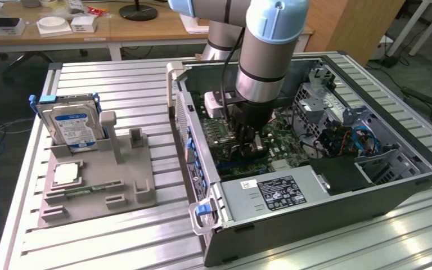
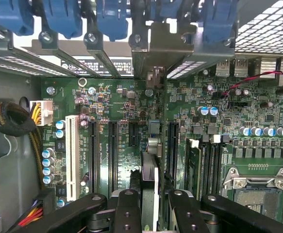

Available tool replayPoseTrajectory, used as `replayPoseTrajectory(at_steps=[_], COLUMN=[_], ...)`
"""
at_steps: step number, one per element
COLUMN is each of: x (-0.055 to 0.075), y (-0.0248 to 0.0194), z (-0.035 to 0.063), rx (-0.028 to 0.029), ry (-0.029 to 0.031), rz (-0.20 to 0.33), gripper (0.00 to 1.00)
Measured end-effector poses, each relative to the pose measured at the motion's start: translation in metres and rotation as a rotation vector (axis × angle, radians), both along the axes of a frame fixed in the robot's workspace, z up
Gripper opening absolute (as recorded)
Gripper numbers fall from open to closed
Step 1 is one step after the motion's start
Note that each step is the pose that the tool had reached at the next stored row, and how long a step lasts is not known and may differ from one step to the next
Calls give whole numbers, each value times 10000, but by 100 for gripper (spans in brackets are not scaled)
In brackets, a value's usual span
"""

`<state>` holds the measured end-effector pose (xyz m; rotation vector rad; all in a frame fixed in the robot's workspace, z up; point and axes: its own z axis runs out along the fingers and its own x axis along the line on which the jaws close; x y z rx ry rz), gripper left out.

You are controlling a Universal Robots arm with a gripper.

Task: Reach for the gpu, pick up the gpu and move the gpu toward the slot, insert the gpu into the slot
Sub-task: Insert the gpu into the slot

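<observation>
Wrist view: pincer (image 2: 151, 204) grips the gpu (image 2: 150, 174) edge-on above the green motherboard (image 2: 258, 126).

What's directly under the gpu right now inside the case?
The end effector holds the gpu edge-on above the green motherboard, among its dark card connectors. The gpu's own body covers whatever lies directly beneath it, so the slot and any contact with it cannot be seen.

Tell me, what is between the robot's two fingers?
The gpu, seen edge-on, sits between the fingers in the wrist view, over the green motherboard.
</observation>
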<state>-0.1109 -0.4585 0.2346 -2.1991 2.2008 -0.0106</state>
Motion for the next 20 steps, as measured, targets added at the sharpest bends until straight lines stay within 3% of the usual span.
replayPoseTrajectory(at_steps=[20], x=[-11], y=[0], z=[-4], rx=[-1], ry=[3], rz=[-2], gripper=[27])
